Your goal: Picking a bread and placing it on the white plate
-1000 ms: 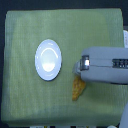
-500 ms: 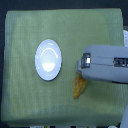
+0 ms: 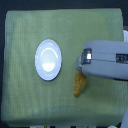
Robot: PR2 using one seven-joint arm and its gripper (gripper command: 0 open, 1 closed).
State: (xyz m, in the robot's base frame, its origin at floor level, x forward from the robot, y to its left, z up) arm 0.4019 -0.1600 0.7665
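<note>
A golden-orange bread [image 3: 79, 85] hangs from my gripper over the green cloth, right of the round white plate [image 3: 48, 59] and apart from it. Its upper end is hidden under my arm. The grey arm reaches in from the exterior view's right, and its gripper [image 3: 80, 64] end sits directly over the bread's top. The fingers are hidden from this view, but they are closed on the bread. The plate holds nothing.
A green cloth [image 3: 30, 100] covers the whole table top. Its edges run along the top and the exterior view's left. The bulky grey arm housing [image 3: 107, 60] covers the right middle of the cloth.
</note>
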